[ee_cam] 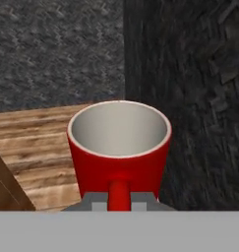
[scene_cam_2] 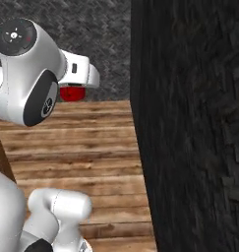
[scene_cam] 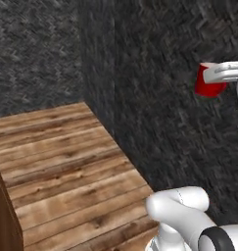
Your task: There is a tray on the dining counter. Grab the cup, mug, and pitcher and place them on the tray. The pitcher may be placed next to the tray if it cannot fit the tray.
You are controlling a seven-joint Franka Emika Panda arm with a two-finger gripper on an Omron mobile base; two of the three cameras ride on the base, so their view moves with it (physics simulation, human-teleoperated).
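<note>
The gripper point(ee_cam: 119, 199) is clamped on the handle of the mug point(ee_cam: 119, 147). In the hand view the red handle stands between the two grey fingers point(ee_cam: 94, 201), and the mug's open mouth faces the camera, showing a pale grey interior with nothing in it.

In the left base view the mug point(scene_cam: 208, 86) hangs in the air, well above the wood-plank floor point(scene_cam: 66, 162) and in front of the dark stone wall point(scene_cam: 159, 88). In the right base view the mug point(scene_cam_2: 72, 92) shows as a red patch under the white hand, partly hidden by the arm's large joint.

Relative to the mug:
- The dark stone wall stands close beside and behind it.
- The wood-plank floor lies below it.
- A brown wooden panel edge point(scene_cam: 2, 215) stands well apart, at the floor's near side.
</note>
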